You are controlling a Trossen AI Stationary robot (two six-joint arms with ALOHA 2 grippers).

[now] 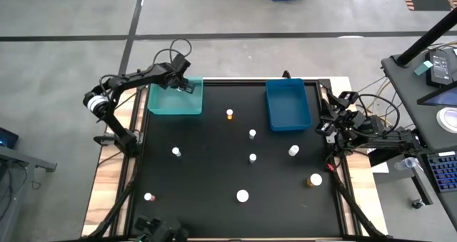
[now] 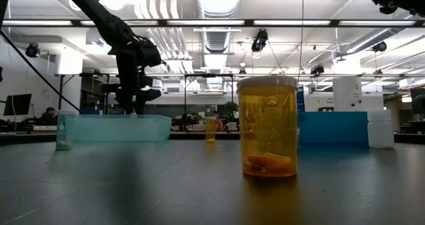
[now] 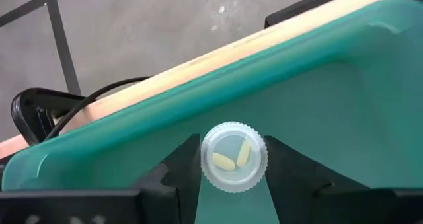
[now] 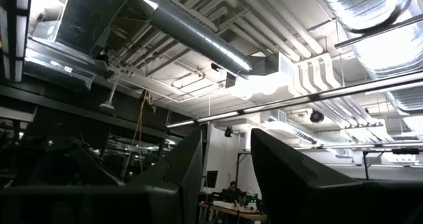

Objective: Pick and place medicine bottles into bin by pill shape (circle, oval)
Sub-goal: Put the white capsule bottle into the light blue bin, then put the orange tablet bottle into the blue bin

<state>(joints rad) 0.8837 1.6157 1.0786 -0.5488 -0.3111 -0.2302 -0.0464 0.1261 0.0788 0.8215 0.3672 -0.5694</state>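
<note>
My left gripper (image 1: 187,86) is over the far right part of the teal bin (image 1: 173,99), shut on a small medicine bottle (image 3: 234,156). Its round ribbed end faces the wrist camera, and two yellowish oval pills show through it. In the low view the gripper (image 2: 136,107) hangs just above the teal bin's rim (image 2: 109,119). Several bottles stand on the black table, among them an amber one (image 1: 229,114), white ones (image 1: 252,134) (image 1: 243,195) and an amber one (image 1: 315,179). My right gripper (image 4: 225,164) is open and empty at the table's right edge (image 1: 334,122), pointing up. My left gripper pinches the bottle between its two fingers (image 3: 184,164), one on each side of the ribbed round end (image 3: 206,159). The fingers come from above, pointing down into the teal bin. The bottle is clear of the bin's floor, its axis along the fingers.
A blue bin (image 1: 288,105) stands at the far right of the table. In the low view a large amber bottle (image 2: 267,127) with orange pills stands close to the camera, and a white bottle (image 2: 380,129) stands at the right. Cables and desks lie beyond the table's right edge.
</note>
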